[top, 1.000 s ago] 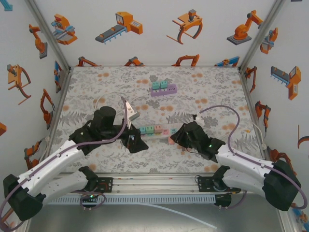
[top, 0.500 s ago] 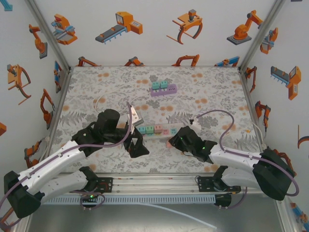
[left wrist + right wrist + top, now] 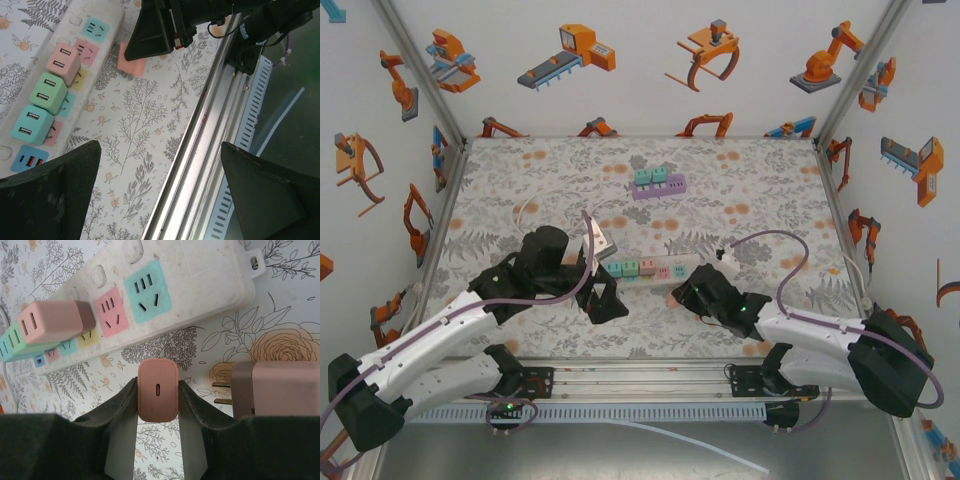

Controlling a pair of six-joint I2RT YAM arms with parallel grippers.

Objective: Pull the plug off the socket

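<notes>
The white power strip lies across the top of the right wrist view, its teal and pink sockets bare. My right gripper is shut on a small pink plug, which is clear of the strip, just in front of its near edge; its prongs are hidden. In the top view the right gripper sits by the strip's right end. My left gripper hangs open high over the table, beside the strip's left part. Pink, green and teal plugs stay in the strip.
A second pink plug lies loose on the table right of my right fingers, prongs showing. A purple strip with teal plugs sits at the back. The aluminium rail runs along the near edge. Walls close in on both sides.
My right gripper has drawn back from the strip toward the near edge and a little left, with the pink plug in it. The left arm has barely moved.
</notes>
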